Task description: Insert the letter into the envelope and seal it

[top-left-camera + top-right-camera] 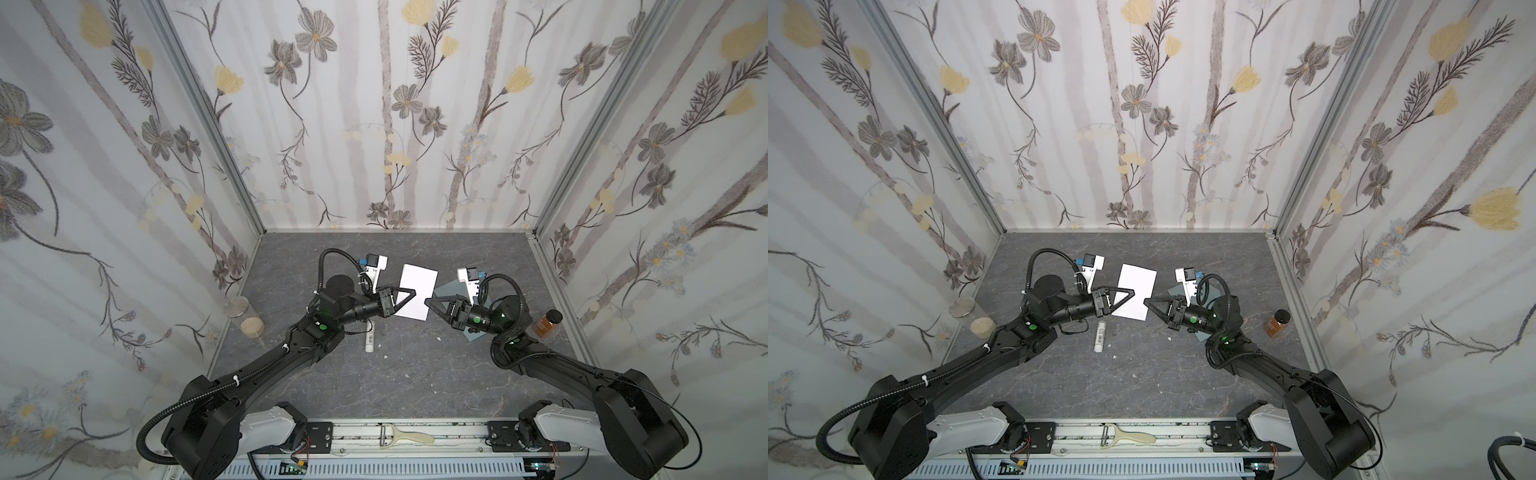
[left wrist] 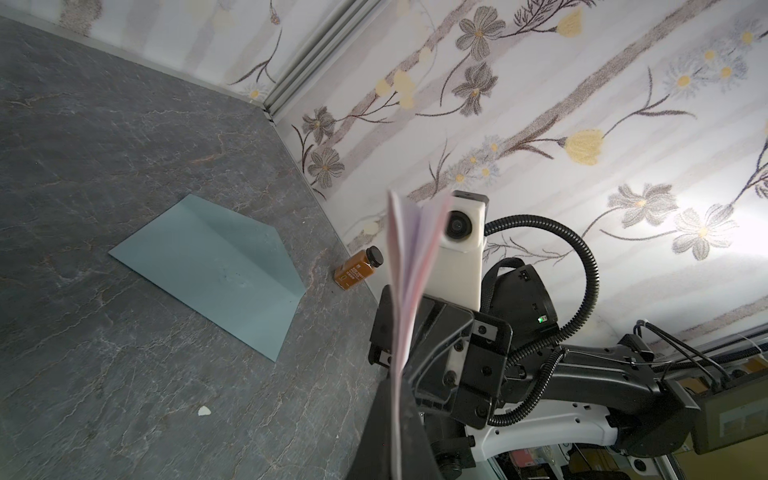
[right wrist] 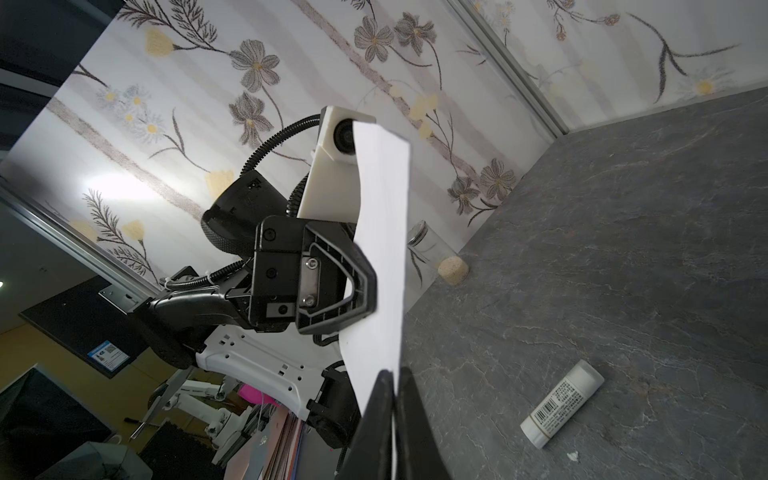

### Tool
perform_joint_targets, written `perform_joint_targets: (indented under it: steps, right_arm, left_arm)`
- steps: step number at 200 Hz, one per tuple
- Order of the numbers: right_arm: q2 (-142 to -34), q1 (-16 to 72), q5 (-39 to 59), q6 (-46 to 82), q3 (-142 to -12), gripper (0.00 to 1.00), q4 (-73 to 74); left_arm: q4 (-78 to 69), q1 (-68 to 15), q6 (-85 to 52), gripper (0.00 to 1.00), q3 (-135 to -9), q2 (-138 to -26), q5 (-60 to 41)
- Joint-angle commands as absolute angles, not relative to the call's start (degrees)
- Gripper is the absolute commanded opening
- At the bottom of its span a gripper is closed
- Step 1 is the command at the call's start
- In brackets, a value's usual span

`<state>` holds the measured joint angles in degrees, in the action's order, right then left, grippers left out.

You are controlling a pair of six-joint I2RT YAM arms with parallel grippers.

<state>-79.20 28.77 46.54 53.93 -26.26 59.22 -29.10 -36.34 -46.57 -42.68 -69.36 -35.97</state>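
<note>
The letter (image 1: 415, 297) (image 1: 1136, 297) hangs in the air over the middle of the table, plain white side up in both top views. My left gripper (image 1: 412, 292) (image 1: 1133, 292) is shut on its left edge. The left wrist view shows the sheet (image 2: 405, 266) edge-on, running down between the closed fingers (image 2: 382, 432). My right gripper (image 1: 428, 300) (image 1: 1145, 300) is shut on the sheet's right edge (image 3: 382, 249), its fingertips (image 3: 411, 424) pinching the paper. The blue-grey envelope (image 2: 216, 266) lies flat on the table, flap unfolded, mostly under my right arm (image 1: 446, 289).
A white glue stick (image 1: 370, 338) (image 3: 561, 409) lies below the left wrist. An amber bottle (image 1: 547, 323) (image 2: 359, 268) stands by the right wall. A glass jar (image 1: 239, 307) and a cork (image 1: 252, 327) sit by the left wall. A peeler (image 1: 405, 436) rests on the front rail.
</note>
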Motion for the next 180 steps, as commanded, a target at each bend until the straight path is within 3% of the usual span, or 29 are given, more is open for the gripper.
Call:
perform_joint_targets:
  steps: [1, 9, 27, 38, 48, 72, 77, 83, 89, 96, 104, 117, 132, 143, 159, 180]
  right_arm:
    - [-79.41, 29.14, 45.92, 54.04, -25.79, 0.38, 61.57]
    - [-79.32, 29.32, 45.87, 54.14, -25.59, 0.42, 61.69]
    - [-79.19, 29.71, 45.77, 54.31, -25.26, 0.40, 61.79]
    - [-79.13, 30.02, 45.79, 54.32, -25.05, 0.26, 61.92]
    - [-79.10, 30.06, 45.73, 54.32, -24.90, 0.00, 61.90]
    - [-79.02, 30.26, 45.54, 54.56, -24.40, 0.00, 62.37]
    - [-79.01, 30.31, 45.40, 54.62, -24.33, 0.19, 62.38]
    - [-78.97, 30.31, 45.28, 54.73, -24.17, 0.29, 62.63]
    - [-78.93, 30.38, 45.19, 54.86, -24.04, 0.36, 62.90]
    - [-79.01, 30.51, 45.09, 55.01, -23.87, 0.36, 63.24]
    - [-79.10, 30.73, 45.17, 55.11, -23.88, 0.29, 63.55]
    - [-79.43, 31.07, 45.13, 55.28, -23.86, 0.00, 63.79]
    - [-79.80, 31.29, 45.09, 55.61, -23.83, 0.00, 64.16]
    - [-79.98, 31.30, 44.92, 55.97, -23.66, 0.22, 64.72]
    - [-79.44, 31.05, 44.91, 56.42, -23.25, 0.46, 65.21]
    - [-77.57, 28.94, 45.26, 55.95, -22.88, 0.49, 62.93]
  left_arm:
    - [-32.68, -36.26, -47.37, 0.00, -42.29, -69.02, -34.77]
    - [-32.86, -36.26, -47.38, 0.00, -42.23, -68.84, -34.50]
    - [-33.26, -36.30, -47.46, 0.00, -42.19, -68.64, -34.01]
    - [-33.39, -36.34, -47.59, 0.00, -42.27, -68.64, -33.93]
    - [-33.53, -36.32, -47.72, 0.00, -42.28, -68.64, -33.75]
    - [-33.90, -36.31, -48.07, 0.00, -42.21, -68.64, -33.20]
    - [-33.93, -36.27, -48.08, 0.00, -42.20, -68.60, -33.16]
    - [-33.97, -36.33, -48.16, 0.00, -42.19, -68.56, -32.97]
    - [-34.01, -36.33, -48.23, 0.00, -42.11, -68.55, -32.87]
    - [-34.10, -36.30, -48.30, 0.00, -42.10, -68.46, -32.79]
    - [-34.17, -36.30, -48.47, 0.00, -42.02, -68.47, -32.46]
    - [-34.32, -36.29, -48.69, 0.00, -41.96, -68.47, -32.10]
    - [-34.45, -36.30, -48.87, 0.00, -42.01, -68.63, -31.91]
    - [-34.54, -36.29, -48.87, 0.00, -42.07, -68.71, -32.03]
    - [-34.54, -36.29, -48.63, 0.00, -42.01, -69.14, -32.80]
    - [-34.45, -36.23, -48.41, 0.00, -41.76, -70.26, -35.23]
